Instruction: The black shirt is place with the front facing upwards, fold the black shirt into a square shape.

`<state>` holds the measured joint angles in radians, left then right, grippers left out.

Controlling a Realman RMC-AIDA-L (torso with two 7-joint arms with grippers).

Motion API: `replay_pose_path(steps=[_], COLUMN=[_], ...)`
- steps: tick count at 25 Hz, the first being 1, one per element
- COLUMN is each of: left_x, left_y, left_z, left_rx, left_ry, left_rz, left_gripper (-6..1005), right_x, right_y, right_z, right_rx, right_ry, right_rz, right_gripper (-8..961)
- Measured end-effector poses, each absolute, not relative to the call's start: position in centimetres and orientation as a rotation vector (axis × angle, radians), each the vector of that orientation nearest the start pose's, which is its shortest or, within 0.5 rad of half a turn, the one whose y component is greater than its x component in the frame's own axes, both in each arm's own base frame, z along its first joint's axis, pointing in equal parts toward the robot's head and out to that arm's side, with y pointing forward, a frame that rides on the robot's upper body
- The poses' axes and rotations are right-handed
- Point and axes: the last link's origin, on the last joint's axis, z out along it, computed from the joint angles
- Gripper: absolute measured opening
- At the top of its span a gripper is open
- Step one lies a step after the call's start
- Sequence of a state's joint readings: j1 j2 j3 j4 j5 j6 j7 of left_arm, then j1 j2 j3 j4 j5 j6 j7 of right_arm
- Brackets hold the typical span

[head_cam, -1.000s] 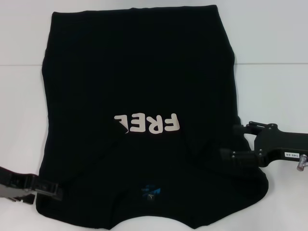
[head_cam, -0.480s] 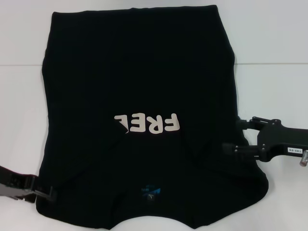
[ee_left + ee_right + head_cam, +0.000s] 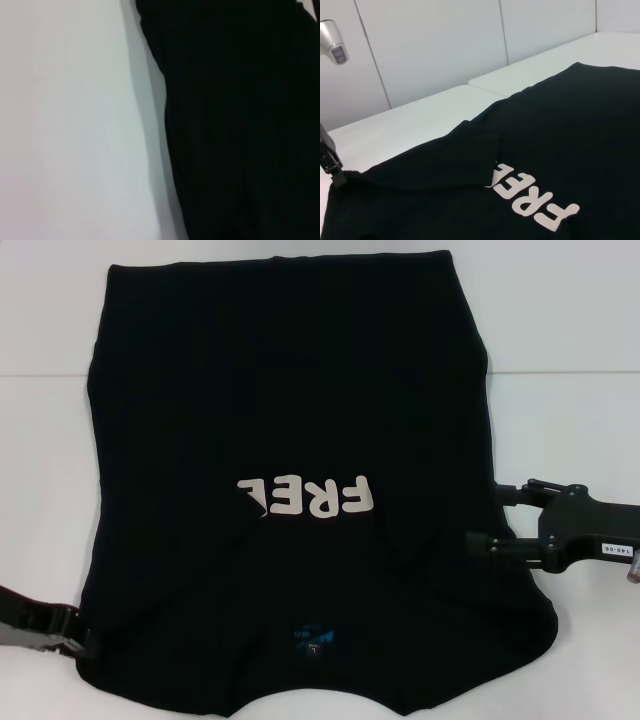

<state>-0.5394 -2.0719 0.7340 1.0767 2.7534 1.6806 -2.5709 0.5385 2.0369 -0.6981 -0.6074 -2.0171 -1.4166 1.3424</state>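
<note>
On the white table (image 3: pixel 570 360), the black shirt (image 3: pixel 290 420) lies flat; right gripper (image 3: pixel 500 520) open beside its edge, left gripper (image 3: pixel 85 640) apparently touching it, grip state indiscernible.

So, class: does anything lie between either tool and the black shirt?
Nothing visible does. The black shirt lies flat on the white table. The left tool sits right at its near left edge, and the right tool at its right edge, with no other object between.

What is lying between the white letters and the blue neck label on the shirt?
Only plain black shirt cloth, in the head view, between letters and label.
</note>
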Motion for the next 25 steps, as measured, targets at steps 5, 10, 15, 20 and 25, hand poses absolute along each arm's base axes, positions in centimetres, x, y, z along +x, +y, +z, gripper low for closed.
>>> replay_pose_path(steps=[5, 10, 15, 20, 25], left_x=[-31.0, -30.8, -30.6, -30.4, -30.3], left_y=[31.7, 31.8, 31.7, 31.6, 31.6], left_z=[5.7, 5.9, 6.0, 6.1, 6.2], left_rx=[-2.136, -2.132, -2.152, -2.161, -2.177], left_ry=[-1.822, -1.828, -1.825, -1.831, -1.831], left_rz=[0.268, 0.256, 0.259, 0.263, 0.271], left_gripper=[211, 95, 49, 40, 33], right_x=[28.4, 28.5, 27.7, 25.5, 23.5], right_y=[34.6, 35.5, 37.2, 38.3, 38.5], right_z=[0.8, 2.7, 6.4, 9.3, 9.2], right_rx=[-2.639, -2.599, -2.55, -2.52, -2.488], right_ry=[0.648, 0.798, 1.056, 1.273, 1.374], right_rz=[0.546, 0.503, 0.307, 0.019, -0.204], right_gripper=[940, 925, 907, 888, 870])
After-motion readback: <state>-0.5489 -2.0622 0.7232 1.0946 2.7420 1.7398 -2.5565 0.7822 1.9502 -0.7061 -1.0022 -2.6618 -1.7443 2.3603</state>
